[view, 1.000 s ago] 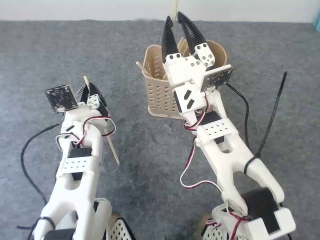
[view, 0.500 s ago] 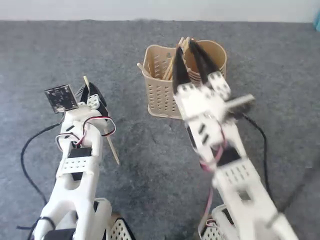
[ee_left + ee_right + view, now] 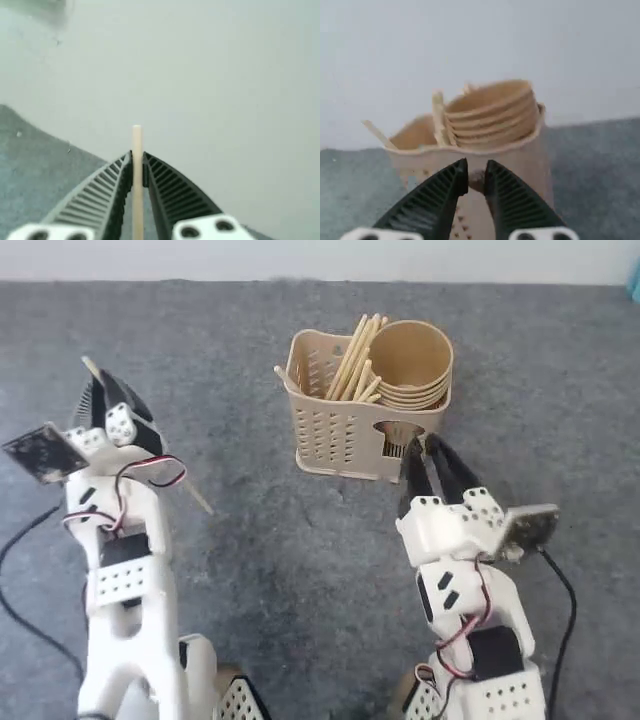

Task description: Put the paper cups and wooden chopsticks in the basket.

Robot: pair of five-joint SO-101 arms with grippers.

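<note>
While the left tool (image 3: 105, 390) clamps a wooden chopstick (image 3: 195, 498) between closed jaws, note that the basket (image 3: 340, 430) lies well apart on that tool's right, across the table (image 3: 280, 560). The chopstick's long axis runs along the jaws: one end projects past the fingertips, the other slants back toward the table between the arms. The right tool (image 3: 424, 455) sits just beside the basket's near wall, jaws slightly parted, holding nothing; it is nearer, but carries no load. Stacked paper cups (image 3: 415, 390) and other chopsticks (image 3: 352, 355) already stand in the basket. You can read no brand, label or writing.
</note>
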